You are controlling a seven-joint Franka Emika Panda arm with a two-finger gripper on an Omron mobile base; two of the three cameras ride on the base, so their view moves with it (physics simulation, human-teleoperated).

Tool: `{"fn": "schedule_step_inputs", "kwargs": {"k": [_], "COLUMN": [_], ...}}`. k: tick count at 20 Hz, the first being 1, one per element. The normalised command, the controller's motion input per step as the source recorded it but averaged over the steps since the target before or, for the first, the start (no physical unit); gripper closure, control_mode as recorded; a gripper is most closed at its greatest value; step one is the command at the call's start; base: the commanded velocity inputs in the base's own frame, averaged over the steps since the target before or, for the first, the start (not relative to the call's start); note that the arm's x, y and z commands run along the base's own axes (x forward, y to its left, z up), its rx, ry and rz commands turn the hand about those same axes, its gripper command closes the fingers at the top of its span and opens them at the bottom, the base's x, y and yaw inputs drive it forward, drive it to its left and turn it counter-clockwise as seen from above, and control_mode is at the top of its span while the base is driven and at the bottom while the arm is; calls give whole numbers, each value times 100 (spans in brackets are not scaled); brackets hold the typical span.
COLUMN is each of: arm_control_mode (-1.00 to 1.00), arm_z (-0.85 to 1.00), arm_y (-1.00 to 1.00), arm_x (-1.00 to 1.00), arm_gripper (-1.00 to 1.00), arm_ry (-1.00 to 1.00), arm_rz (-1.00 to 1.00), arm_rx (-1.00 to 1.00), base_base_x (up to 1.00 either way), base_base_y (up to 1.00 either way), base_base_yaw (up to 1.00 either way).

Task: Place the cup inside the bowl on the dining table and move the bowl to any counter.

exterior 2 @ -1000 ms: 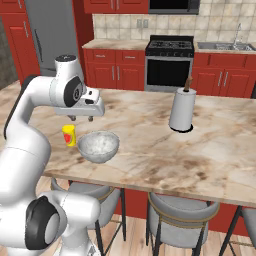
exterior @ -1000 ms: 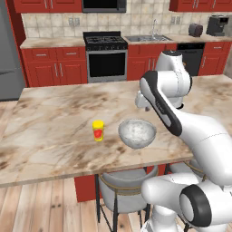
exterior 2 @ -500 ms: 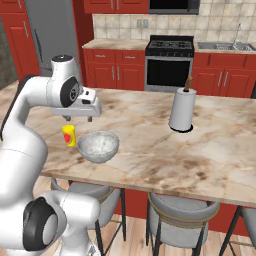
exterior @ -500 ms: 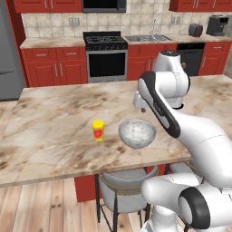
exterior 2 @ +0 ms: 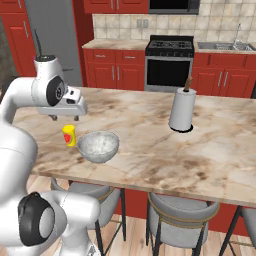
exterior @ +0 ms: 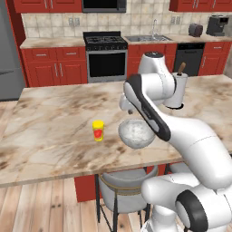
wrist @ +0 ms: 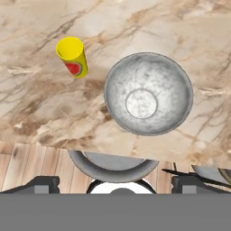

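The cup (exterior: pixel 98 130) (exterior 2: pixel 69 135) (wrist: pixel 72 56), yellow with a red lower part, stands upright on the dining table (exterior: pixel 54 113) (exterior 2: pixel 150 145) (wrist: pixel 135 22) near its front edge. Right beside it sits the wide speckled grey-white bowl (exterior: pixel 136 133) (exterior 2: pixel 98 146) (wrist: pixel 148 94), with nothing inside. My gripper (exterior: pixel 127 108) (exterior 2: pixel 64 118) (wrist: pixel 116 182) hangs above the table over these two, pointing down. It is open, with nothing between its fingers, and touches neither the cup nor the bowl.
A paper towel roll (exterior: pixel 174 90) (exterior 2: pixel 181 110) stands on the table behind the bowl. Grey stools (exterior: pixel 124 190) (exterior 2: pixel 180 215) (wrist: pixel 113 164) are tucked under the front edge. A counter (exterior: pixel 50 43) (exterior 2: pixel 115 45) with a stove (exterior: pixel 105 41) (exterior 2: pixel 170 45) runs along the back wall.
The jaws have spread wider and the hand has edged slightly toward the cup's side. Cup and bowl have not moved.
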Motion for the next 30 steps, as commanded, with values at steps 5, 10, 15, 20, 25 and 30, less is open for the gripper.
{"fn": "schedule_step_inputs", "kwargs": {"k": [5, 10, 15, 20, 25, 30], "arm_control_mode": [-100, -100, -100, -100, -100, -100], "arm_z": [0, 0, 0, 0, 0, 0], "arm_y": [34, 31, 35, 28, 18, 5], "arm_x": [0, 0, 0, 11, 16, 21], "arm_gripper": [-100, -100, -100, -100, -100, -100], "arm_ry": [0, 0, 0, 0, 0, 0], "arm_rz": [1, 3, 1, 0, 0, 0], "arm_rx": [0, 0, 0, 0, 0, 0], "base_base_x": [0, 0, 0, 0, 0, 0], "base_base_y": [0, 0, 0, 0, 0, 0], "base_base_yaw": [0, 0, 0, 0, 0, 0]}}
